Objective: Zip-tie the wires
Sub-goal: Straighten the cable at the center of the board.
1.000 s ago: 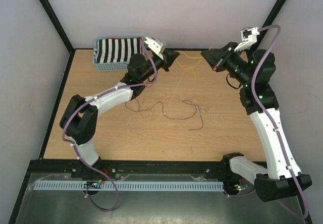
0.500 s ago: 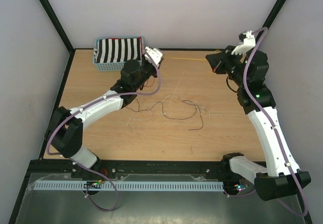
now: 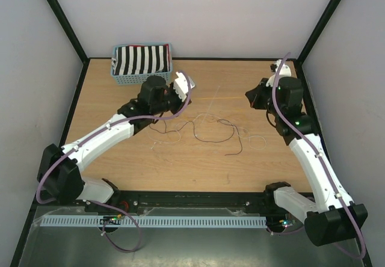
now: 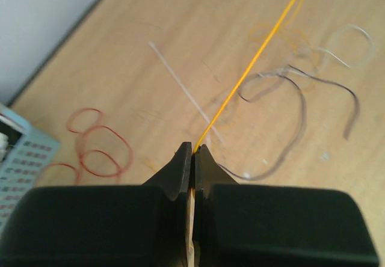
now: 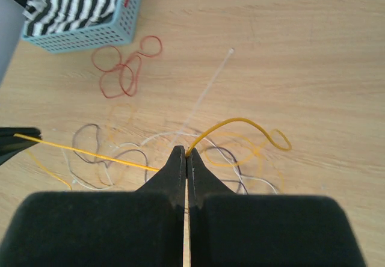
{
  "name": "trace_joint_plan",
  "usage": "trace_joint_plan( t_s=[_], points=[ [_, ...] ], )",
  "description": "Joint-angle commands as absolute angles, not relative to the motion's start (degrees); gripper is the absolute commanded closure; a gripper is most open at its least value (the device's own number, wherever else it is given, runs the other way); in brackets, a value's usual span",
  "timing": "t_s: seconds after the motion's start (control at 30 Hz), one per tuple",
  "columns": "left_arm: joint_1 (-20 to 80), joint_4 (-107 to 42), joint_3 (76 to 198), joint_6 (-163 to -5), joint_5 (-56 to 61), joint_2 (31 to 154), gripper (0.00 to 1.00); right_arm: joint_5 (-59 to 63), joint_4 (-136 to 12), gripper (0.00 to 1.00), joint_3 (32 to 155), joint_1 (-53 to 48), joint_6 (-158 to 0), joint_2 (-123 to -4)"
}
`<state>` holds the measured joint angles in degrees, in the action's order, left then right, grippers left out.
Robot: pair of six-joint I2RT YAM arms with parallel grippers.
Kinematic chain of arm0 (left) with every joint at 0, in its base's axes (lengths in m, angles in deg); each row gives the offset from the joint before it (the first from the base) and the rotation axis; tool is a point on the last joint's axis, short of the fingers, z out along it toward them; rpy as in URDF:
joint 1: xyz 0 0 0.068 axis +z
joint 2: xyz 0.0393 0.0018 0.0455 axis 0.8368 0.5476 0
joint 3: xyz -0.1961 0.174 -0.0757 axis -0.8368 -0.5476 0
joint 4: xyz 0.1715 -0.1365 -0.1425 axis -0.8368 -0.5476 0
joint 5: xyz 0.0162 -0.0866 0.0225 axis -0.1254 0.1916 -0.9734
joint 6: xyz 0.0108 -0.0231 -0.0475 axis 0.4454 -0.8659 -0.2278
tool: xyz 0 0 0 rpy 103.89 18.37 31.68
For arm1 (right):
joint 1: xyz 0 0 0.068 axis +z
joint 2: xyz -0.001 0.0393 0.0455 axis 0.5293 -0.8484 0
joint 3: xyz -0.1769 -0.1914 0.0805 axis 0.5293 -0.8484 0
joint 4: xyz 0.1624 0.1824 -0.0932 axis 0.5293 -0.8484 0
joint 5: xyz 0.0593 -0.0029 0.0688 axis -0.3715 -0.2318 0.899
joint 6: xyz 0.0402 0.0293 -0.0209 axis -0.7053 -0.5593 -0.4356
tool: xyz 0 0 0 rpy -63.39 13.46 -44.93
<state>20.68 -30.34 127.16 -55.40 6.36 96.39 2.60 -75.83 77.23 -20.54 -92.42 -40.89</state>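
Gathering step: yellow wire held taut, clamped in both left tool and right tool. The other wires lie on the counter, pale strip (possibly the tie) at their 12 o'clock. Next: strand to be laid among them.

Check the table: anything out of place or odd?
Nothing damaged. The red wire lies coiled alone beside the basket, apart from the other wires; the yellow wire stretches between the left pincer and right pincer, both shut.
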Motion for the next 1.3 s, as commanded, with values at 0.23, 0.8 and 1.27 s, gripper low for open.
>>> trace_joint_plan(
  t_s=[0.23, 0.8, 1.27],
  points=[
    [19.9, -52.6, 128.9, -60.8, 15.7, 95.3, 1.0, -11.3, -79.7, 1.0, 70.5, -21.4, -86.5, -34.9],
    [30.5, -57.8, 122.7, -67.2, 20.5, 98.1, 1.0, -2.7, -70.2, 0.8, 56.8, -21.0, -91.0, -43.0],
    [35.4, -60.2, 124.0, -68.9, 23.1, 105.3, 1.0, 2.1, -65.9, 0.47, 55.7, -20.4, -92.4, -45.0]
  ],
)
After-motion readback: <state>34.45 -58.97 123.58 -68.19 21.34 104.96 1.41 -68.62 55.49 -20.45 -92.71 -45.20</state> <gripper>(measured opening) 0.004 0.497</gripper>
